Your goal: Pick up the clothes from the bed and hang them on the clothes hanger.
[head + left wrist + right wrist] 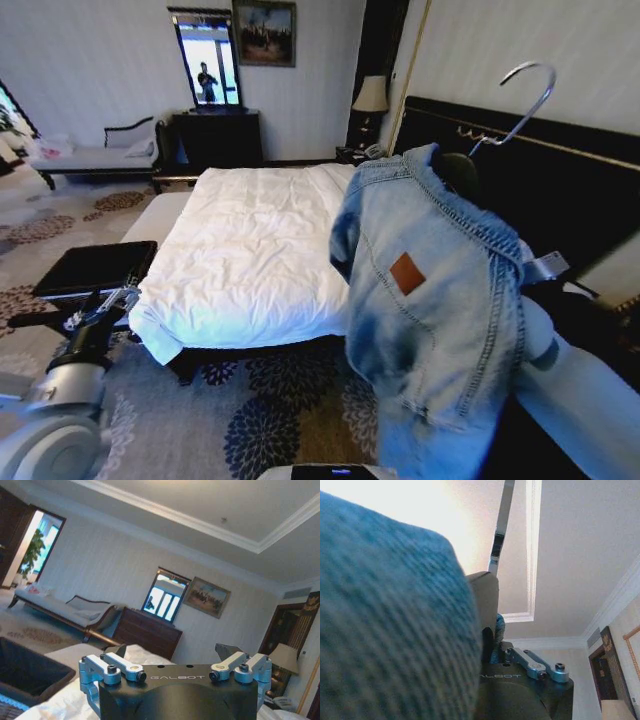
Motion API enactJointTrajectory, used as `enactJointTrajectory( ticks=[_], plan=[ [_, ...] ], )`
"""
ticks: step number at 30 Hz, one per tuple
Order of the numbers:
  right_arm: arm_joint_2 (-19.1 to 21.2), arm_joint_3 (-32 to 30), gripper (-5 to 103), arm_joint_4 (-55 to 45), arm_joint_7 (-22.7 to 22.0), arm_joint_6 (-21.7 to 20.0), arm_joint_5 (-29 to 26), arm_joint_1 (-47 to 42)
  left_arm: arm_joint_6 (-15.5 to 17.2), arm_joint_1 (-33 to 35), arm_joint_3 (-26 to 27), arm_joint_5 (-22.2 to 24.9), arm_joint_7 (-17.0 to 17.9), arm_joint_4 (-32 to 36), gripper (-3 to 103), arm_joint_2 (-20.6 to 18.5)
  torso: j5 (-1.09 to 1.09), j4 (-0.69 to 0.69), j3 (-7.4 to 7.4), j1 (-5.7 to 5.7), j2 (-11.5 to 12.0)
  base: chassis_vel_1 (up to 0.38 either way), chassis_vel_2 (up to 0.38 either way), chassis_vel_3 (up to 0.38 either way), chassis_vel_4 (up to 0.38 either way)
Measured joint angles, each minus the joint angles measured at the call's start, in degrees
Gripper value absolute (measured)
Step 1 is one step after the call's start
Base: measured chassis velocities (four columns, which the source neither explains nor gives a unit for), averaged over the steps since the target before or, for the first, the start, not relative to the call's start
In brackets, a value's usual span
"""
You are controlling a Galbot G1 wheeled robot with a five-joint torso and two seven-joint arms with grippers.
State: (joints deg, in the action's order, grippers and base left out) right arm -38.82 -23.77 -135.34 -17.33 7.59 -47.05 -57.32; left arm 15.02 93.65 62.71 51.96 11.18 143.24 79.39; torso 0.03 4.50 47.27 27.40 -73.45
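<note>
A blue denim jacket (440,300) hangs in the air at the right, draped over the clothes hanger, whose metal hook (525,100) sticks up above the collar. My right gripper (458,172) is raised at the jacket's collar, mostly covered by denim. In the right wrist view the right gripper (489,625) is shut on the clothes hanger, with the hook's rod (500,530) rising from its fingers and denim (395,620) pressed close. The bed (250,230), white and bare, lies ahead. My left gripper (110,300) hangs low by the bed's near left corner, open (171,651) and holding nothing.
The black headboard (570,190) runs behind the jacket at the right. A black tray stand (95,268) sits left of the bed, next to my left arm. A dark dresser with a mirror (212,135), a chaise (90,155) and a lamp (371,95) line the far wall. Patterned carpet (280,410) lies below.
</note>
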Motion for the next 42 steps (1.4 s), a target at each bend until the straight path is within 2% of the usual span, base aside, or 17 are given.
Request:
enactJointTrajectory(
  ticks=[10,20,30,42],
  plan=[
    [-0.9,-1.8,20,-0.9,0.6,0.0,0.9,-3.2,-1.8,0.2,-0.5,0.2,-1.4,0.0,100,0.0,-0.06,-0.05,0.05,0.14,0.1,-0.001,-0.013,-0.009,-0.006],
    [-1.6,-3.5,20,-1.3,0.5,0.0,1.4,-5.5,-2.7,0.4,-0.4,0.5,-2.7,0.0,100,0.2,-0.02,-0.01,0.04,0.08,0.0,-0.040,-0.050,-0.039,-0.038],
    [-2.9,-4.1,20,-1.6,0.8,0.1,2.4,-7.6,-3.0,0.6,-0.7,0.4,-3.1,0.0,100,0.6,-0.04,-0.03,0.04,0.09,0.0,-0.096,-0.087,-0.088,-0.106],
    [-2.6,-5.4,20,-2.5,0.7,0.2,0.7,-7.1,-3.3,1.4,-1.5,-0.9,-3.6,0.0,100,2.8,-0.03,-0.02,0.04,0.09,0.0,-0.128,-0.127,-0.118,-0.132]
  ],
)
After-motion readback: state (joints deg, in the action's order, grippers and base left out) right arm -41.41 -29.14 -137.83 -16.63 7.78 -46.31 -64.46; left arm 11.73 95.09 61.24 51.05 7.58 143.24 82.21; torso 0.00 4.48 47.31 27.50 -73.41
